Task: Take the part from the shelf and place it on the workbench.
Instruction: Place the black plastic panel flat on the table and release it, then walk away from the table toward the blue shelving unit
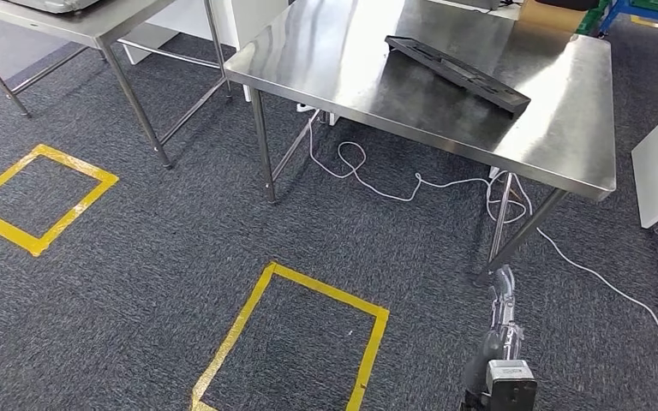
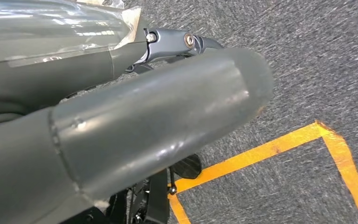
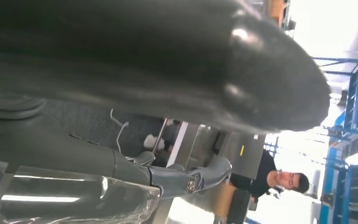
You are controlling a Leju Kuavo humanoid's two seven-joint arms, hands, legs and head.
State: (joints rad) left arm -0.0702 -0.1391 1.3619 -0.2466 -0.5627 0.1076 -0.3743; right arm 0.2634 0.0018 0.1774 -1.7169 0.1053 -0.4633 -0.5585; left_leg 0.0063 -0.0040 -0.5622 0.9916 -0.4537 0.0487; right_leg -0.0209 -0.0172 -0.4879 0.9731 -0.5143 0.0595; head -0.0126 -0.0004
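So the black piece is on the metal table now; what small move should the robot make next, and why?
Probably just a small step away from the steel workbench, arms kept clear. The black part already lies on it, well inside the edge, and the right hand, held up well above the floor, holds nothing, as does the left hand. Nothing seems left to grasp.

Long flat black plastic part [image 1: 458,72] with recessed cut-outs, lying at a slant on the steel workbench [image 1: 557,145], one end slightly raised, set toward the right half of the top, free of any hand
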